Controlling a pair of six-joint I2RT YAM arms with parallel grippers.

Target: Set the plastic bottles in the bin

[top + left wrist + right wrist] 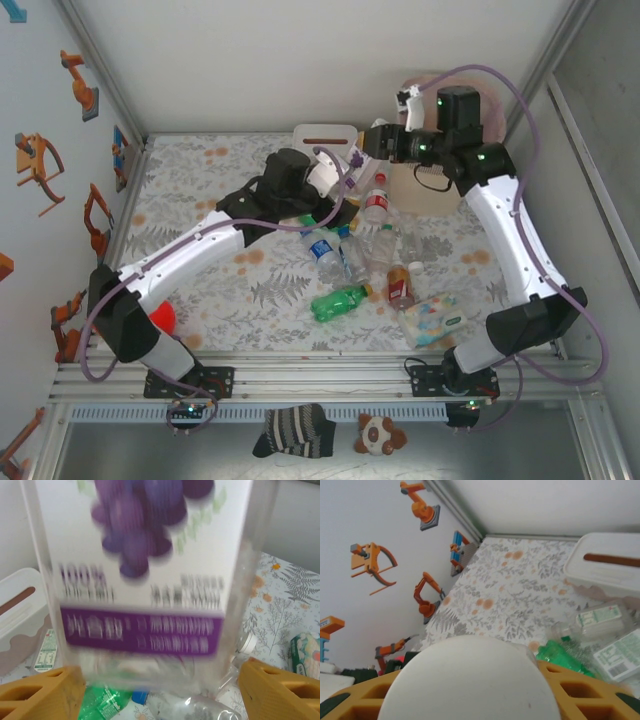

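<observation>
Top view: the left gripper (335,185), letting go of a grape-label bottle (328,177), stands over the heap of bottles (350,255). The bin (412,195) lies to its right and a little beyond, and the right gripper (406,104) is nearer, at the bin's rim. 
Left wrist view: the grape-label bottle is in front of the open fingers (42,692), its long axis running up away from them. 
Right wrist view: the fingers (570,692) are closed round a white rounded object (465,680), kind unclear.

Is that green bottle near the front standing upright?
No, the green bottle lies on its side on the table.
</observation>
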